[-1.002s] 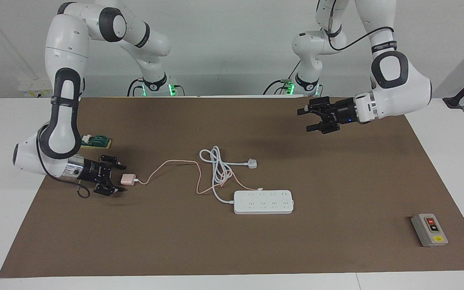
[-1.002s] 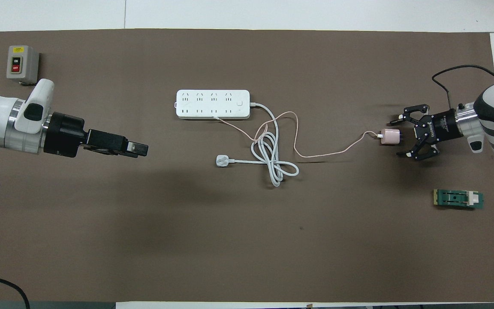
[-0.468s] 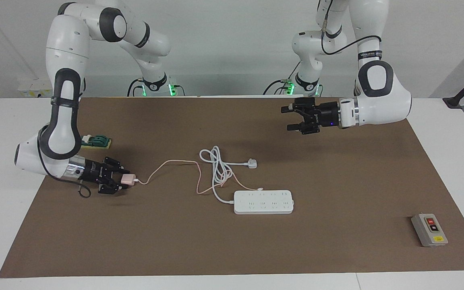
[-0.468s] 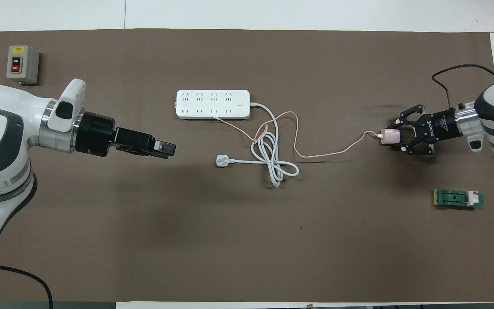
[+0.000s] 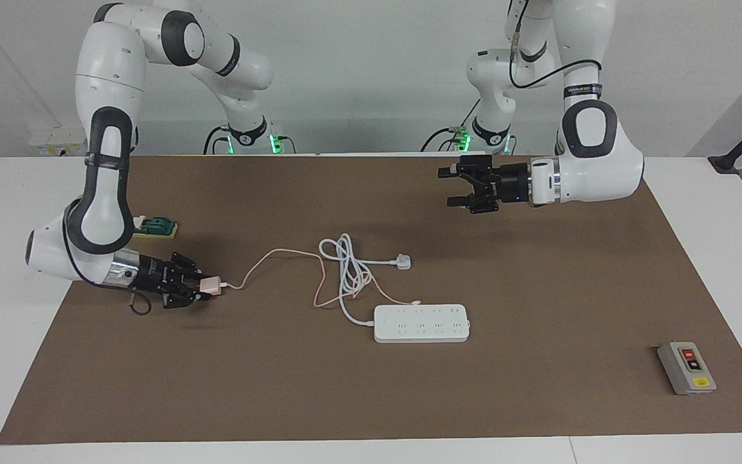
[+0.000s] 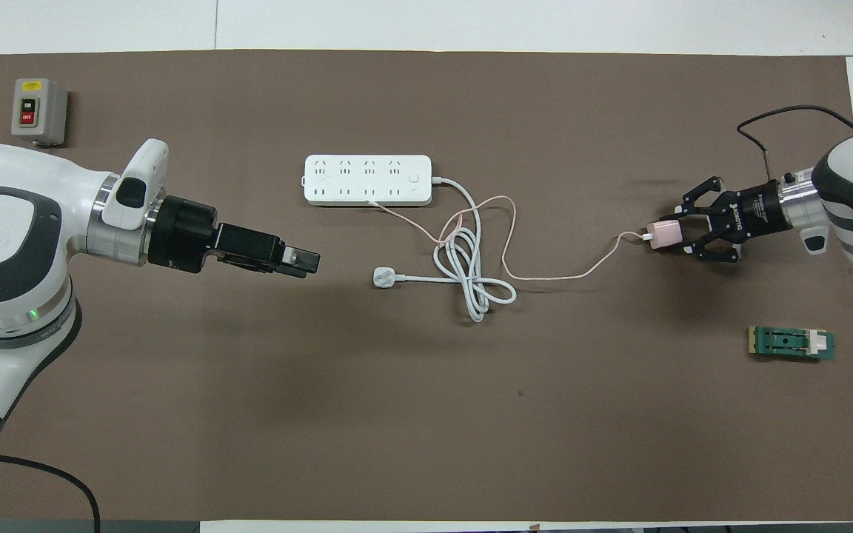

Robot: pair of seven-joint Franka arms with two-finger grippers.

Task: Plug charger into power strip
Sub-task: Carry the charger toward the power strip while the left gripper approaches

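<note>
The right gripper [image 5: 200,289] is low at the right arm's end of the mat [image 5: 538,399]. Its fingers are closed around the pink charger [image 5: 211,285], and they hide part of it. The thin cable [image 5: 281,253] runs from the charger to the strip [image 5: 421,323], which lies flat mid-mat, well apart from the charger. The left gripper [image 5: 453,187] hangs in the air over bare mat, fingers wide apart, holding nothing.

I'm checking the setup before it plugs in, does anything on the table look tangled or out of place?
Yes: the charger's thin pink cable loops through the coiled white cord of the power strip, so it may snag. The right gripper is shut on the charger.
</note>
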